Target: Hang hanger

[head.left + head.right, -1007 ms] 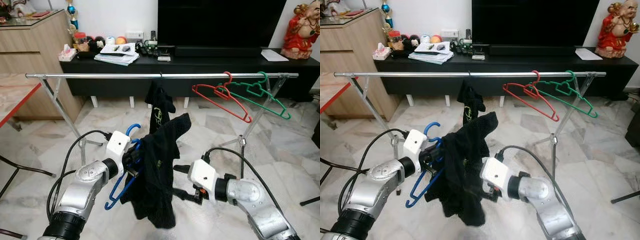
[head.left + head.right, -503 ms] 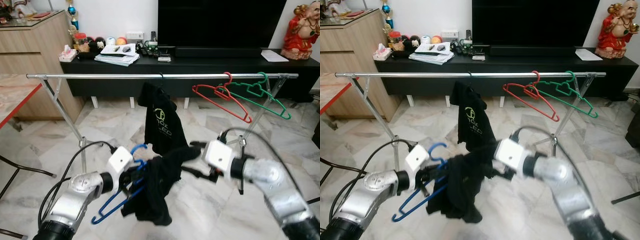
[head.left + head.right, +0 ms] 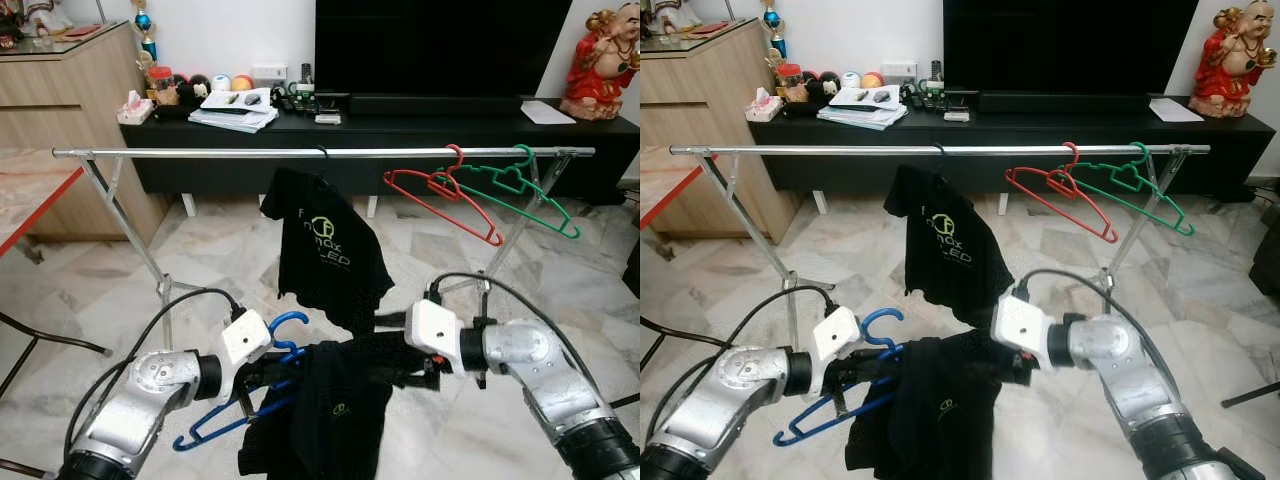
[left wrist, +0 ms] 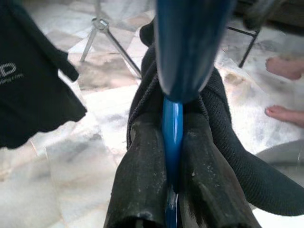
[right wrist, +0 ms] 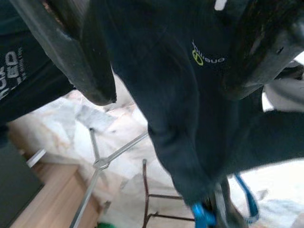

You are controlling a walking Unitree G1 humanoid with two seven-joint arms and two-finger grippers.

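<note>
Left wrist view: left hand (image 4: pixel 173 190) clenched on blue hanger (image 4: pixel 172 128) carrying black shirt (image 3: pixel 335 420).

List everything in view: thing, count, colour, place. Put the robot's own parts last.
Clothes rail: 1, silver, across the room.
Hung T-shirt: 1, black, mid-rail.
Red hanger: 1, on rail, right part.
Green hanger: 1, beside the red.
Blue hanger: 1, in left gripper.
Black garment: 1, draped on blue hanger.
TV: 1, black, on console.
Red figurine: 1, console's right end.
Left gripper: shut on hanger.
Right gripper: open around garment.
</note>
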